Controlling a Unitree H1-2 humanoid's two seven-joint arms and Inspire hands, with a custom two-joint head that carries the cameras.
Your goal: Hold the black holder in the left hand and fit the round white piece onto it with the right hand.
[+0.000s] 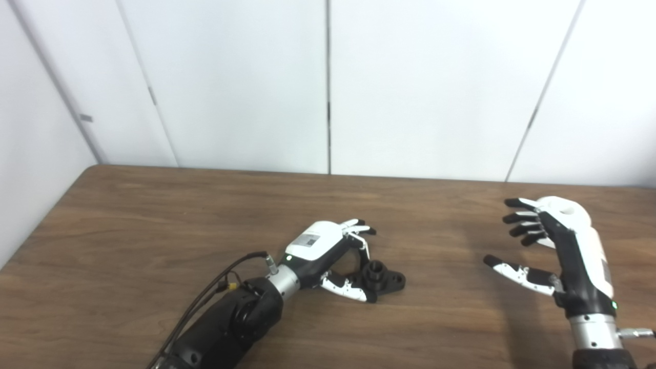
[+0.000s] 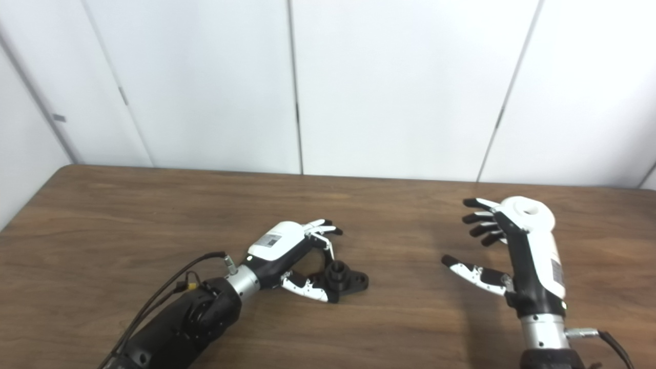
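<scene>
The black holder [image 1: 385, 277], a flat base with a short round post, lies on the wooden table [image 1: 154, 230] near the middle. My left hand [image 1: 328, 249] rests beside it. Its thumb lies along the holder's near side and its fingers arch over the far side, with the index finger reaching down to the post. The round white piece [image 2: 531, 213], a ring with a hole, lies on the table at the right, partly hidden behind my right hand [image 2: 515, 246]. That hand is open and empty, fingers spread toward the left, and stands in front of the white piece.
White wall panels [image 1: 328, 82] rise right behind the table's far edge. The left arm's black cable [image 1: 215, 287] trails over the table near the front left.
</scene>
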